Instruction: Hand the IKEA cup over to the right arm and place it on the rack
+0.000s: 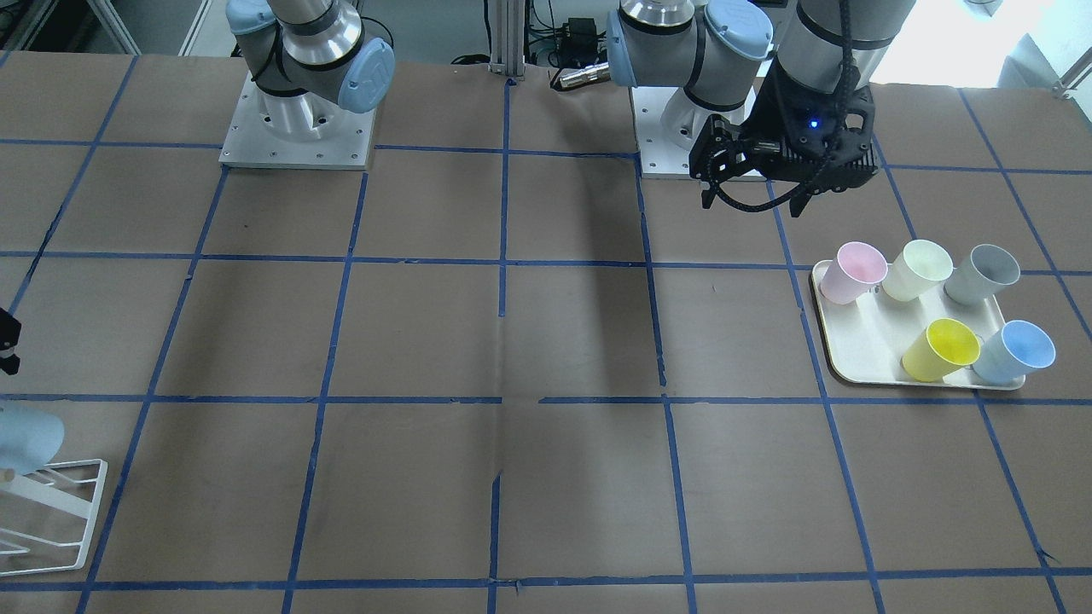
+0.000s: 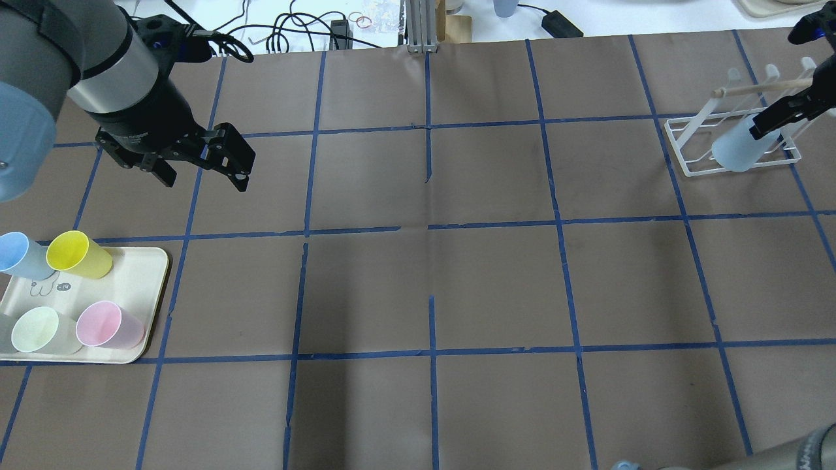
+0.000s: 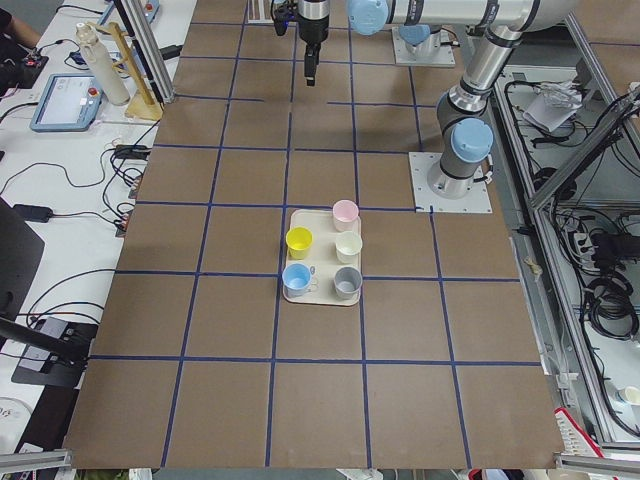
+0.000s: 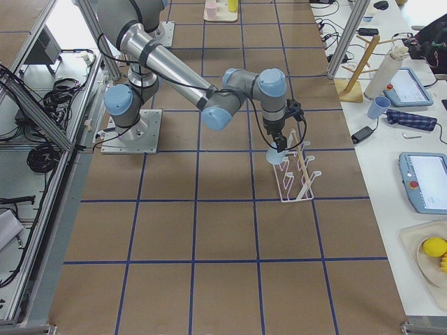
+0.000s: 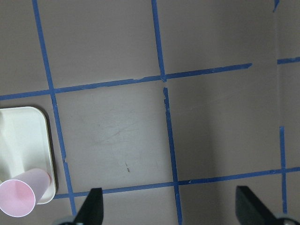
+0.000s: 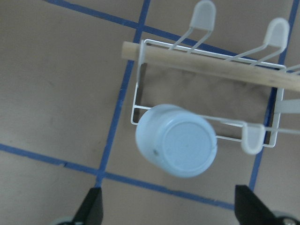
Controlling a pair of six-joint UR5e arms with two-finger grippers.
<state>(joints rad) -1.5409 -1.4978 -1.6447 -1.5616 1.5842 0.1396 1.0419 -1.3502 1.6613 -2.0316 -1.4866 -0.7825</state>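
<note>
A light blue IKEA cup (image 6: 178,140) hangs upside down and tilted on the white wire rack (image 6: 140,79), below its wooden bar. It also shows in the overhead view (image 2: 735,151) and the front view (image 1: 26,439). My right gripper (image 6: 171,211) is open just above the cup, with its fingers wide apart and not touching it (image 2: 772,83). A second light blue cup (image 2: 16,254) stands on the cream tray (image 2: 130,281). My left gripper (image 2: 204,181) is open and empty, and it hovers above the table beyond the tray (image 1: 755,205).
The tray (image 1: 862,341) also holds a yellow cup (image 1: 938,350), a pink cup (image 1: 853,271), a pale green cup (image 1: 917,269) and a grey cup (image 1: 981,275). The rack (image 2: 692,153) stands at the table's far right. Both arm bases (image 1: 294,128) are at the back edge.
</note>
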